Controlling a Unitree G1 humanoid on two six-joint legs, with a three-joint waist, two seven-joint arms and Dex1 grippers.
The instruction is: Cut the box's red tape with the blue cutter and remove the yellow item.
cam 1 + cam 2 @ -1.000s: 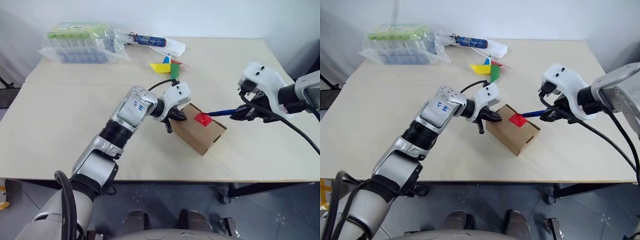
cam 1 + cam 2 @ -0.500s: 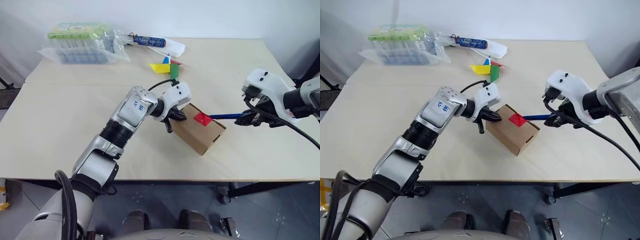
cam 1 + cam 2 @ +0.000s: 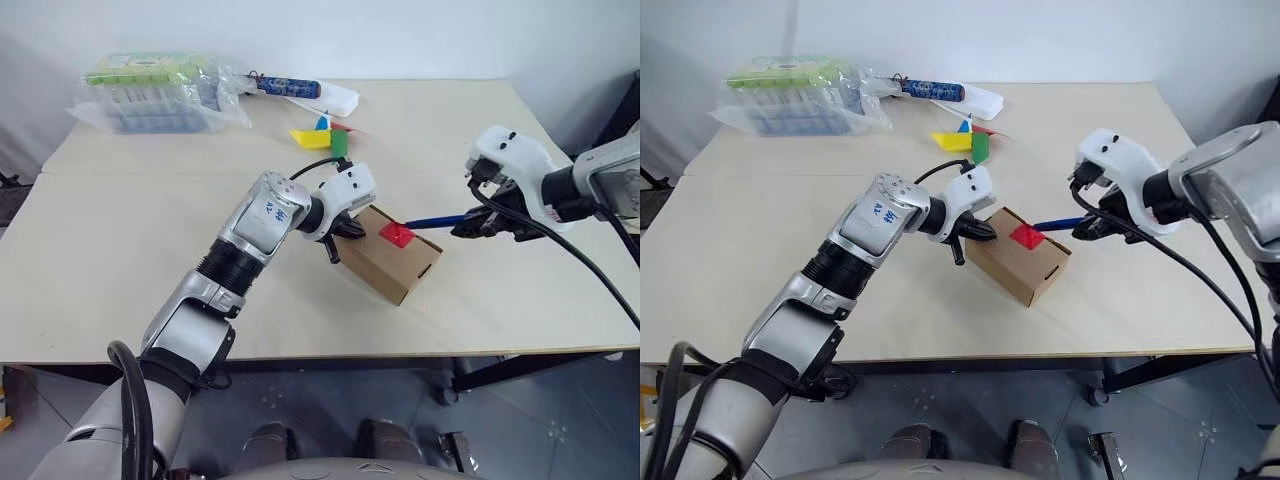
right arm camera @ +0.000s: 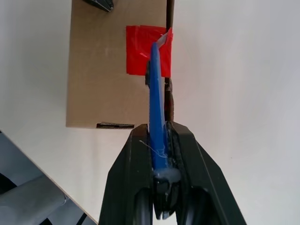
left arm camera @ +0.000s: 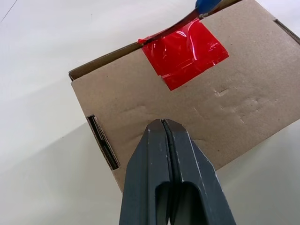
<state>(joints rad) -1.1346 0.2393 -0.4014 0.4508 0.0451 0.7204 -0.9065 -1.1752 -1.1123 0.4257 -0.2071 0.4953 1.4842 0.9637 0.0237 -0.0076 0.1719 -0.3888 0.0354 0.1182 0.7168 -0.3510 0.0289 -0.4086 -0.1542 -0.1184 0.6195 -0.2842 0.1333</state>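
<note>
The brown cardboard box lies at an angle on the table with its flaps closed. The red tape sits on its top face at the far edge. My left gripper is shut, and its fingertips rest on the box's top near the left end. From the right, my right gripper is shut on the blue cutter. The cutter's blade tip is at the tape's edge, along the flap seam. The yellow item is in view behind the box.
At the table's back left lie a clear plastic package with a green label and a dark-blue tube. A paper pinwheel lies behind the box. The table's front edge runs close below the box.
The camera has shifted a little. Both grippers, the cutter and the box stand as before.
</note>
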